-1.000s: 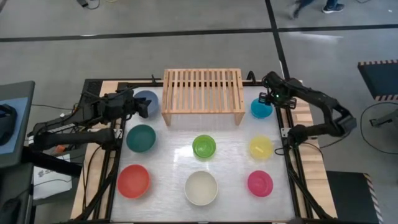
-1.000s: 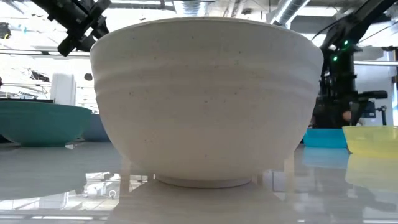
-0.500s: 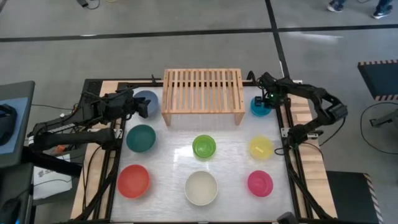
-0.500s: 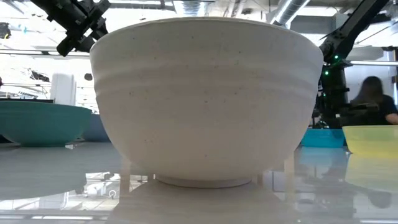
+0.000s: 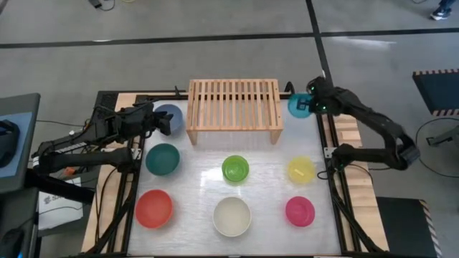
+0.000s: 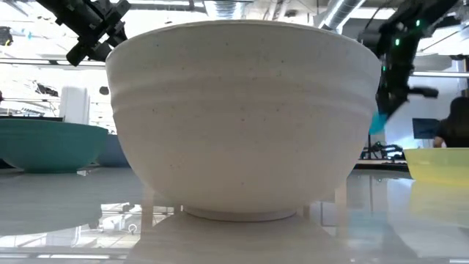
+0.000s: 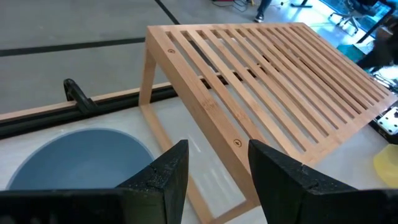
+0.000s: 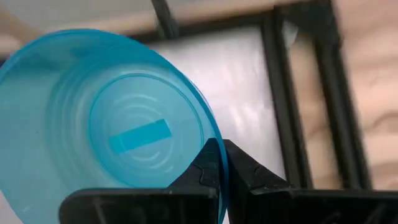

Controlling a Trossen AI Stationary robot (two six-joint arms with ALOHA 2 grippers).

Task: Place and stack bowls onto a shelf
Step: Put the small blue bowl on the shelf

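My right gripper (image 5: 310, 105) is shut on the cyan bowl (image 5: 297, 104), which hangs in the air at the far right, just right of the light-wood shelf (image 5: 234, 107). In the low view only a sliver of that bowl (image 6: 376, 122) shows under the gripper (image 6: 392, 81). At the far left my left gripper (image 5: 166, 122) hovers open above the slate-blue bowl (image 7: 74, 158), touching nothing. That bowl rests on its base on the table, left of the shelf's leg. My right gripper holds the cyan bowl by its rim (image 8: 222, 163), on the side toward the table's right edge. One finger (image 8: 205, 167) is inside the bowl and the other (image 8: 247, 169) outside. The bowl is lifted clear of the table and tilted.
Six more bowls stand on the table: dark teal (image 5: 163, 158), lime green (image 5: 235, 168), yellow (image 5: 300, 170), red-orange (image 5: 154, 208), cream-white (image 5: 232, 216) and magenta (image 5: 300, 211). The cream-white bowl (image 6: 242, 117) fills the low view. A person (image 6: 456, 128) sits beyond the table.
My right gripper has shut on the cyan bowl's rim and risen, moving toward the table's far edge. The bowl, which stood on the table, is now lifted clear and tipped.
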